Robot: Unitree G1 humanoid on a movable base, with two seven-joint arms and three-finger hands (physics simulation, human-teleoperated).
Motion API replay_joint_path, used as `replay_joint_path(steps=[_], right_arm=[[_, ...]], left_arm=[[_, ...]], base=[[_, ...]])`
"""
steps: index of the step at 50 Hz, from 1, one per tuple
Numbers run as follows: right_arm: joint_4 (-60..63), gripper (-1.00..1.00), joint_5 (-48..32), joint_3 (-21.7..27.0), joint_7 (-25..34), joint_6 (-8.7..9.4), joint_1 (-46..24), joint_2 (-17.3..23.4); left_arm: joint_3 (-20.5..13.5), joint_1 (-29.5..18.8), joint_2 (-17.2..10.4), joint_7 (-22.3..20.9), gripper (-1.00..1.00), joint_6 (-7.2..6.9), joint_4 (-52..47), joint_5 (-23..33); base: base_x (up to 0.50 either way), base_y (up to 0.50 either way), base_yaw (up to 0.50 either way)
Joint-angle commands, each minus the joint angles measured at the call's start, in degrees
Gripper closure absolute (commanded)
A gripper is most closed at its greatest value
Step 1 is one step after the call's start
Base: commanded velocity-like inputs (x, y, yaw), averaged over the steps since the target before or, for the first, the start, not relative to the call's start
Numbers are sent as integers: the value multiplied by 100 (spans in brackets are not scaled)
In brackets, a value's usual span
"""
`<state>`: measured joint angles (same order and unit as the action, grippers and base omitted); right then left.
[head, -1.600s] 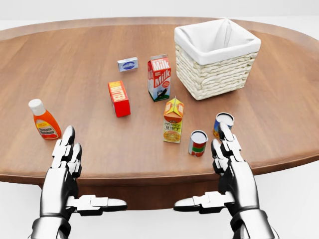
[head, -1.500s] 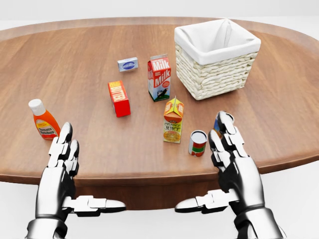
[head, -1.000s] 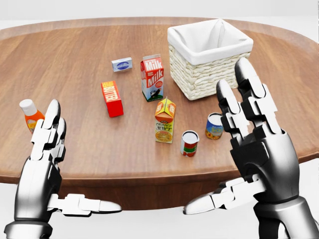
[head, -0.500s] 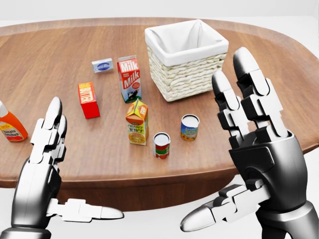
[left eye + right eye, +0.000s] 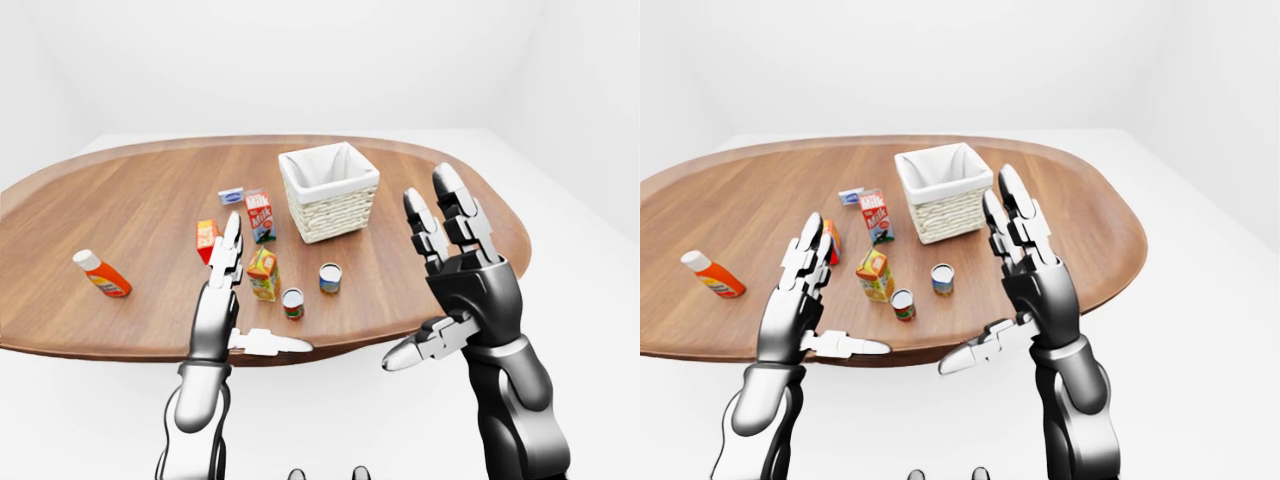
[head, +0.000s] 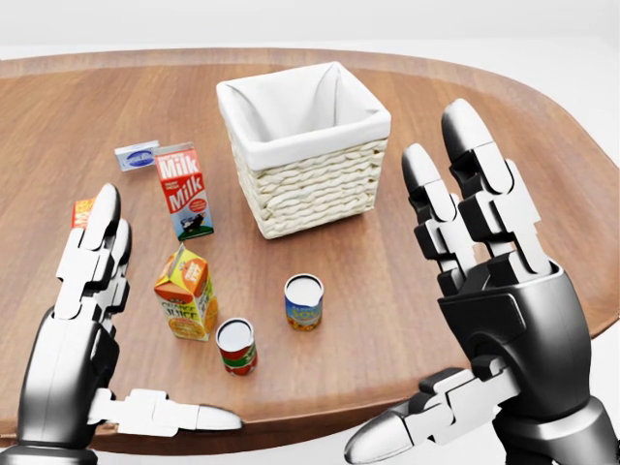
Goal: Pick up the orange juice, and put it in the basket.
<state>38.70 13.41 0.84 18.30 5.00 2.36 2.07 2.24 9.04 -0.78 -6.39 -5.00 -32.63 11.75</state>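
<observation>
**Fingers spread and empty, orange juice not yet picked up**

The fingers (image 6: 455, 184) of the right hand (image 6: 504, 300) are stretched out and splayed, thumb pointing sideways, grasping nothing. The left hand (image 6: 82, 320) is the same: fingers straight, thumb out, released and empty. Both hands hover above the counter's (image 6: 542, 145) near edge, not touching any object.

The orange juice (image 6: 186, 293) carton stands upright on the counter close to the near edge, just beside the left hand and well apart from the right. The basket (image 6: 302, 145), woven with a white lining, sits toward the counter's middle and appears empty. So no part of the task looks done: the carton must still be grasped, lifted and lowered into the basket.

Near the juice stand a red-labelled can (image 6: 235, 346) and a blue-and-yellow can (image 6: 303, 302); a milk carton (image 6: 183, 190) stands between the juice and the far edge, with a small blue box (image 6: 137, 155) beyond it.

In the head view the left hand covers most of a red box (image 6: 81, 212), and an orange sauce bottle (image 5: 102, 274) near the counter's left edge shows only in the eye views. Label text on the cans is too small to read.
</observation>
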Motion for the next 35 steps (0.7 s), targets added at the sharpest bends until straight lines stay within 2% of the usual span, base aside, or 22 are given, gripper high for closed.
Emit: replay_joint_path(steps=[1,4,14,35], right_arm=[[-18,-100,-84,-71,48,0,34,-10],[3,-100,-15,-31,33,0,26,-18],[38,-100,-113,-83,61,0,16,-20],[-54,-100,-64,-71,109,0,86,-17]], left_arm=[[0,-23,2,-26,-100,0,-108,-102],[4,-30,-3,-28,-100,0,-159,-95],[-47,-157,-12,-69,-100,0,-271,-107],[-26,-47,-12,-71,-100,0,-256,-117]], base=[[50,-20,0],[48,-19,0],[3,-1,0],[49,-7,0]])
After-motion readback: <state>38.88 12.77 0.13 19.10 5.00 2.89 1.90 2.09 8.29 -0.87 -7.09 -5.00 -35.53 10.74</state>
